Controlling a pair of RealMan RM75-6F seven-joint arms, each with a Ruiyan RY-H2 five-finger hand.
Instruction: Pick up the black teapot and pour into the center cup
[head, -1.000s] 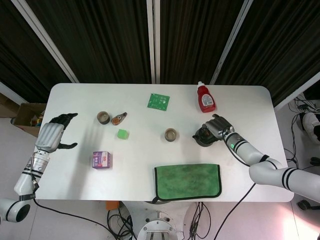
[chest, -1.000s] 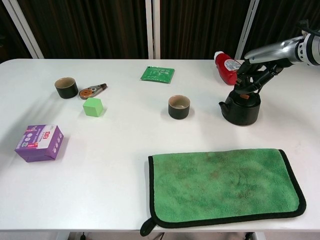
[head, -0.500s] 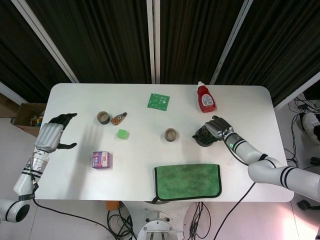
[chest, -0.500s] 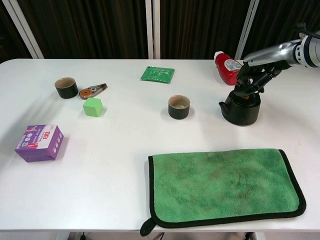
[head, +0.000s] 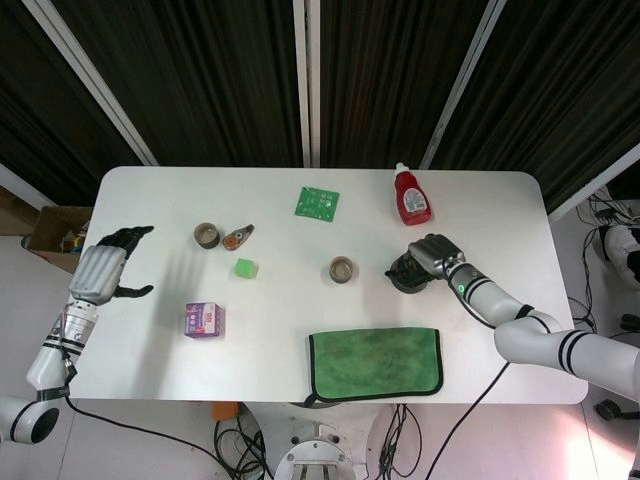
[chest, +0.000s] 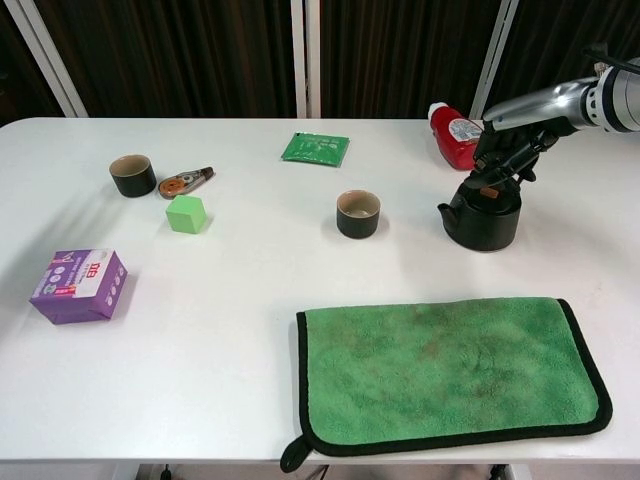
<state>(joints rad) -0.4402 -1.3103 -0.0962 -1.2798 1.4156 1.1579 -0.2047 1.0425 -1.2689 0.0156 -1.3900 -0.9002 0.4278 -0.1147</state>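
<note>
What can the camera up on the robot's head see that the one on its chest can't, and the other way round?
Only the head view shows the left hand, hanging open off the table's left edge, and a cardboard box on the floor.

Only the chest view shows the black teapot's spout side-on, pointing toward the center cup.

Both show the right hand over the black teapot, the green cloth and the red bottle.

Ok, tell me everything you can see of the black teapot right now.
The black teapot is a squat, dark, matte pot, upright on the white table, right of the center cup. Its short spout points left toward that cup. A brownish lid knob shows on top. The right hand sits over its top, fingers at the lid; a firm grasp cannot be confirmed.
</note>
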